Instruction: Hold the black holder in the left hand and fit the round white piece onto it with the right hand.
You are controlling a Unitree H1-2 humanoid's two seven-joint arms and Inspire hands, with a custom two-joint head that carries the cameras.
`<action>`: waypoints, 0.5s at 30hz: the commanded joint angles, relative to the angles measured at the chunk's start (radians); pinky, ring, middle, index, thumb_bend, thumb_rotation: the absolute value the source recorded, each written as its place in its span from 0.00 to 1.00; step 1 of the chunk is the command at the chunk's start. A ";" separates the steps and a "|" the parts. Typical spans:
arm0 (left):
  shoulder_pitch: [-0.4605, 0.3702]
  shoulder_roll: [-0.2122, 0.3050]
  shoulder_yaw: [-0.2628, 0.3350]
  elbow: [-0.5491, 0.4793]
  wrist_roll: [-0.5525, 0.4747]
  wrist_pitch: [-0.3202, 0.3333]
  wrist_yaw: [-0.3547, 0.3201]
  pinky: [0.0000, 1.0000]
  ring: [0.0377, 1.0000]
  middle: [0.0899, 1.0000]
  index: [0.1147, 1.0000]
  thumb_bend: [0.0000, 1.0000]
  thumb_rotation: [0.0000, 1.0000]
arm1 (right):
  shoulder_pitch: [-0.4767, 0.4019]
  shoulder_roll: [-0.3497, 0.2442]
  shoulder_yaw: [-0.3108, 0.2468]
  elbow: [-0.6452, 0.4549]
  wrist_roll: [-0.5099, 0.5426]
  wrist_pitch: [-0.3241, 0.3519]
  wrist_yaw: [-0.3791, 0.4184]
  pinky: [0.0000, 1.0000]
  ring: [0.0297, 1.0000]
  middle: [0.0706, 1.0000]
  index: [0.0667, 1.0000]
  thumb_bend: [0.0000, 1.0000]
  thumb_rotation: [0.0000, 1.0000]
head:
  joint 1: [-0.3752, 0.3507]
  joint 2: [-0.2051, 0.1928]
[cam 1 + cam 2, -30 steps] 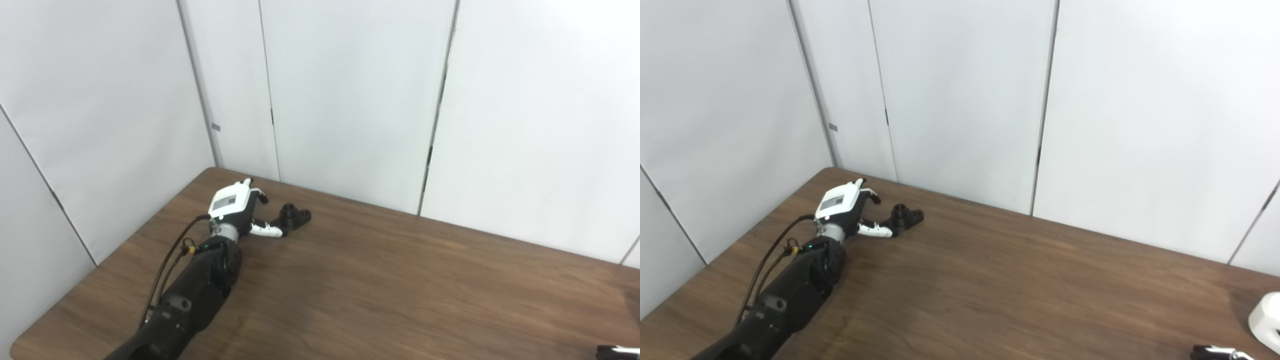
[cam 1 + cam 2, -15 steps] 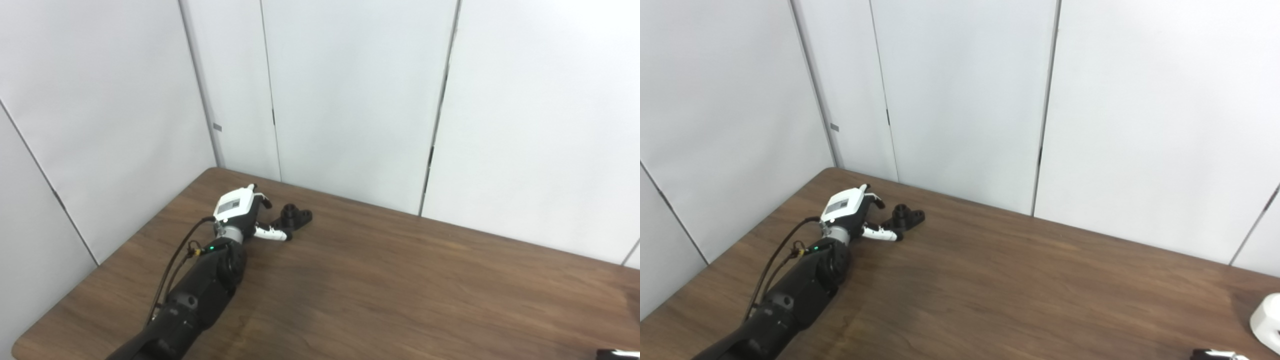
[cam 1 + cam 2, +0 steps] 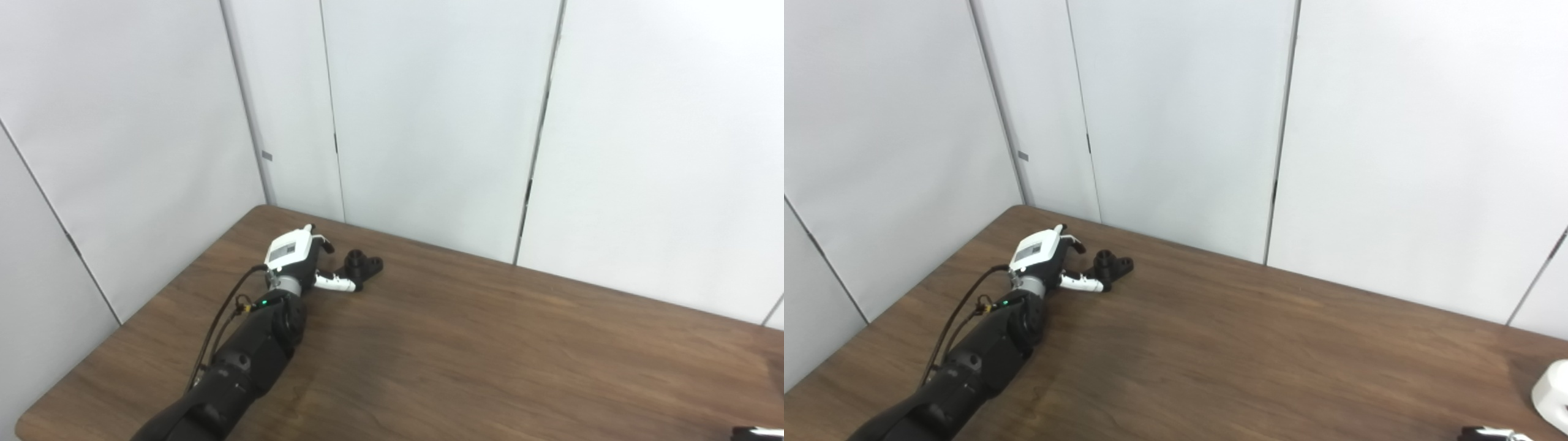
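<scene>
Right hand [image 3: 1494, 434] shows only a sliver at the bottom edge, its grip unreadable, beside the half-cropped round white piece [image 3: 1552, 395]. Across the dark wood table [image 3: 490, 355], the left hand [image 3: 294, 257] lies spread beside the black holder [image 3: 362, 266], thumb near it, contact unclear. White wall panels [image 3: 429, 122] stand behind.

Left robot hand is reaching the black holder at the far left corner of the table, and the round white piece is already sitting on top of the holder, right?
Not quite. The left robot hand is at the black holder in the far left corner, but nothing sits on the holder. The round white piece lies at the table's right edge, as the right eye view shows.
</scene>
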 commanded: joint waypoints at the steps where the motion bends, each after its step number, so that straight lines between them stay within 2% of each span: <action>1: -0.043 0.004 -0.016 0.000 0.005 -0.011 0.008 1.00 1.00 1.00 0.69 0.97 0.36 | -0.015 0.001 -0.003 -0.041 -0.006 -0.002 -0.003 0.39 0.51 0.60 0.46 0.49 0.13 | -0.001 0.003; 6: -0.037 -0.006 -0.022 0.008 -0.010 -0.025 0.015 1.00 1.00 0.99 0.67 0.96 0.33 | -0.014 0.001 -0.002 -0.056 -0.004 0.013 0.001 0.40 0.52 0.60 0.46 0.49 0.13 | 0.000 0.006; 9: -0.028 -0.007 -0.014 0.012 -0.040 -0.054 0.012 1.00 1.00 0.97 0.61 0.94 0.28 | -0.015 0.001 -0.003 -0.059 -0.003 0.015 0.003 0.40 0.52 0.60 0.46 0.49 0.13 | 0.001 0.010; 12: -0.018 -0.009 -0.009 0.011 -0.064 -0.064 0.007 1.00 1.00 0.93 0.48 0.91 0.22 | -0.016 0.000 -0.005 -0.066 -0.004 0.024 0.007 0.40 0.52 0.60 0.46 0.49 0.13 | 0.004 0.014; 13: -0.014 -0.008 -0.013 0.010 -0.063 -0.063 0.008 1.00 1.00 0.92 0.45 0.72 0.15 | -0.016 -0.001 -0.006 -0.069 -0.003 0.026 0.009 0.40 0.52 0.60 0.46 0.49 0.13 | 0.005 0.015; 15: -0.007 -0.005 -0.022 0.012 -0.061 -0.064 0.011 1.00 1.00 0.90 0.42 0.56 0.09 | -0.016 -0.001 -0.006 -0.074 0.002 0.029 0.012 0.41 0.53 0.60 0.46 0.49 0.13 | 0.006 0.017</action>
